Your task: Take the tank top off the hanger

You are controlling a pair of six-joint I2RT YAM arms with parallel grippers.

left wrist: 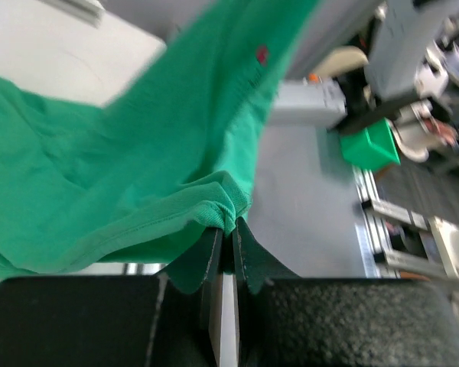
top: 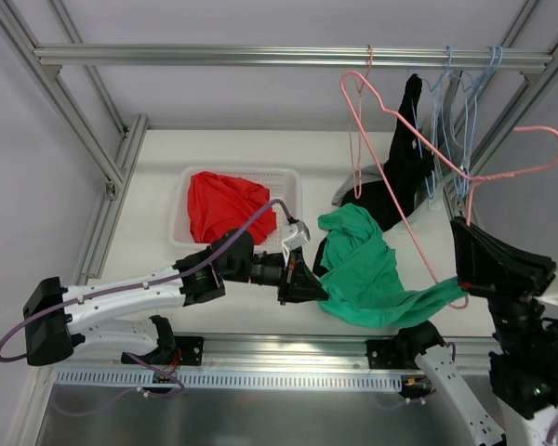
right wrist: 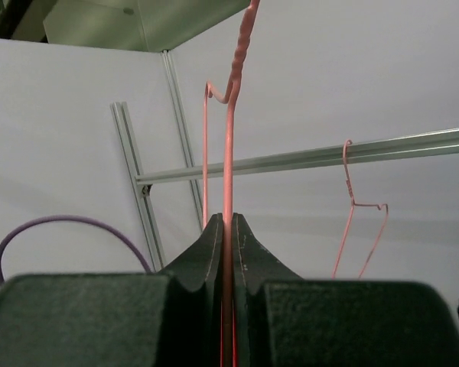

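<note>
Tank top [left wrist: 99,199], green, hem pinched by left gripper [left wrist: 227,229], apparently for pulling free; pink hanger [right wrist: 228,153] clamped steady in right gripper [right wrist: 226,222].

A white mesh basket [top: 251,170] is sitting on the left half of the white desk [top: 158,186], and a crumpled red garment [top: 225,206] is filling most of it; a black garment [top: 405,158] is hanging from the aluminium rail [top: 260,56] at the back right, its lower end draping onto the desk; pale blue wire hangers [top: 446,121] are dangling just beside it; a spare pink hanger [right wrist: 351,195] is hooking over the same rail; a blurred green bin [left wrist: 371,145] is showing beyond the desk.
</note>
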